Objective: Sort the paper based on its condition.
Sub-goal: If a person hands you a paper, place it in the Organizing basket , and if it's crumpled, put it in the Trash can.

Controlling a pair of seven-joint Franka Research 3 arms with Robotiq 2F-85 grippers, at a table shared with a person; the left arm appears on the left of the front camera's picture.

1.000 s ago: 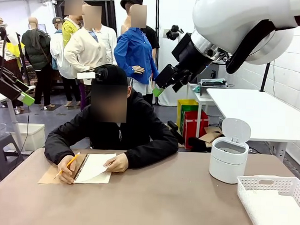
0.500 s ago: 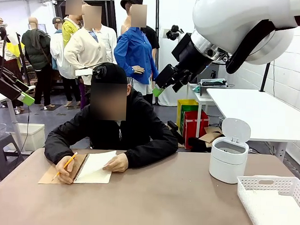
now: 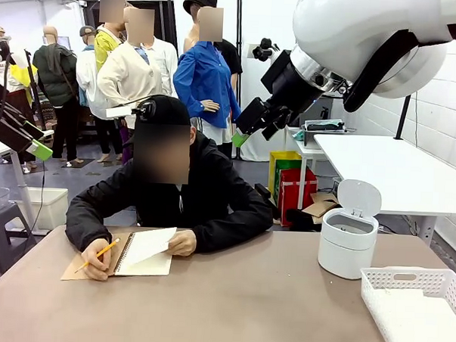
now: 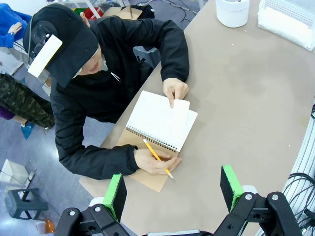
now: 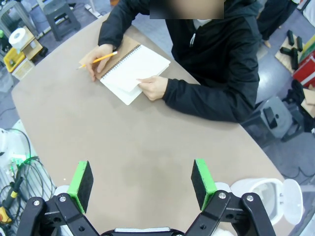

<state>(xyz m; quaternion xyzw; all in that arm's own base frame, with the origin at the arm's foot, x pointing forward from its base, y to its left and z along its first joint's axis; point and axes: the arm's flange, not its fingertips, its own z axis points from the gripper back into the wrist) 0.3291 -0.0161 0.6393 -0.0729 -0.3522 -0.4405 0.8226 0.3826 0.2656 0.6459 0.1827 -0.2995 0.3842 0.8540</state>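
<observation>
An open spiral notebook with a brown cover [image 3: 141, 256] lies in front of the person at the far left of the table. Its top white paper [image 3: 151, 243] is smooth, and one of the person's hands [image 3: 183, 245] lifts it by the edge. I cannot tell whether the sheet is still bound. The other hand holds a yellow pencil [image 3: 99, 252]. My left gripper [image 4: 174, 189] hangs open high above the notebook [image 4: 160, 120], holding nothing. My right gripper [image 5: 142, 179] is also open and bare, high over the middle of the table, with the paper [image 5: 135, 69] far ahead of it.
A white lidded bin [image 3: 348, 241] stands at the table's right, its lid up. A white plastic basket [image 3: 419, 304] sits at the front right corner. The right arm [image 3: 370, 41] looms large at the top right. The brown tabletop [image 3: 245, 308] is bare in the middle.
The person has raised the page's free edge higher off the notebook and shifted the pencil hand slightly. Neither arm has moved.
</observation>
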